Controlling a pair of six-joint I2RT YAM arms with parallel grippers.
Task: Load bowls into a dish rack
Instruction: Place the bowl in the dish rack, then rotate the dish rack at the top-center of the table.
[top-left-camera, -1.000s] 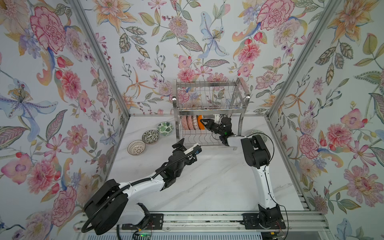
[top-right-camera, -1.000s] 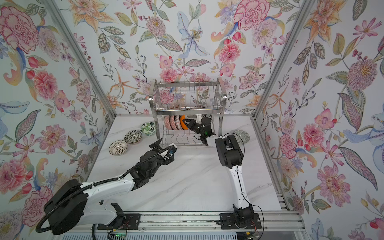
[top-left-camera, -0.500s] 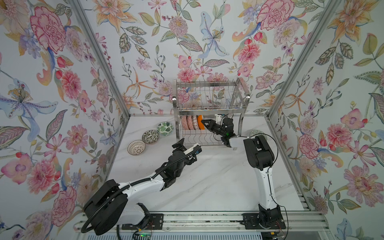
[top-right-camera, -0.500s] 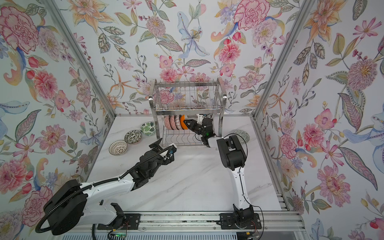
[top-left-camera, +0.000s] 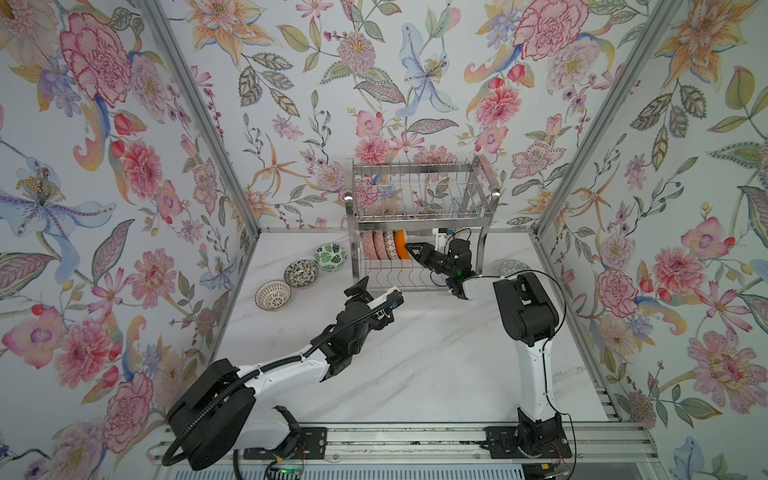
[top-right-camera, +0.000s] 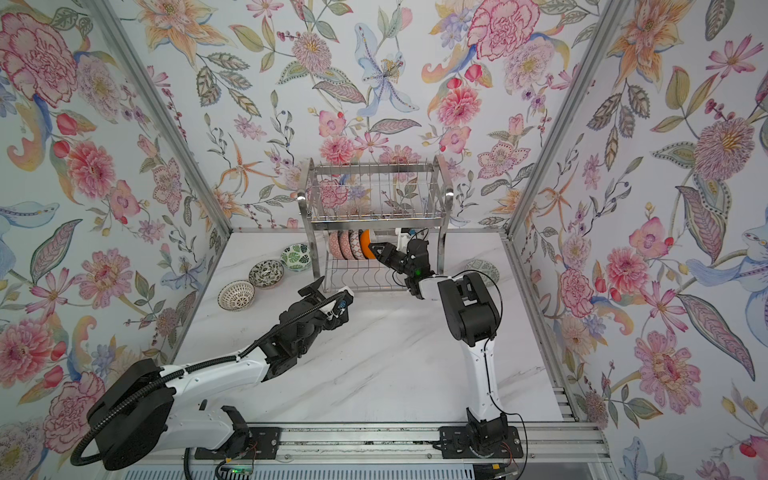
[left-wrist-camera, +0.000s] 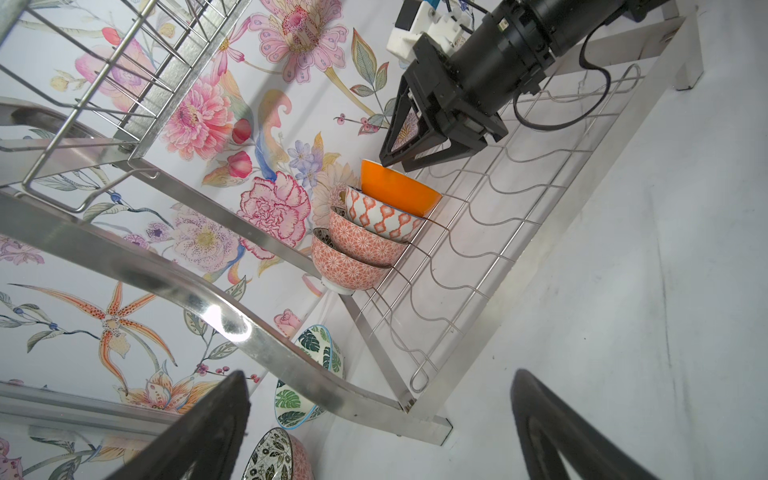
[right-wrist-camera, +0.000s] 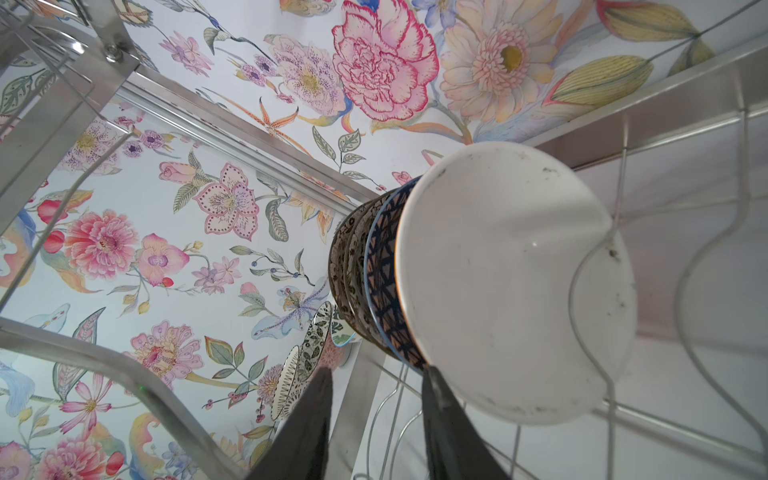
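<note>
Bright, diffuse light leaves faint shadows on the table. Glare streaks the near leg of the dish rack, perhaps slightly out of focus.

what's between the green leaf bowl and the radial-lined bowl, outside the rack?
The black-and-white floral bowl. It sits upright, midway in the row running from the green leaf bowl to the radial-lined bowl. This shows in both top views.
</note>
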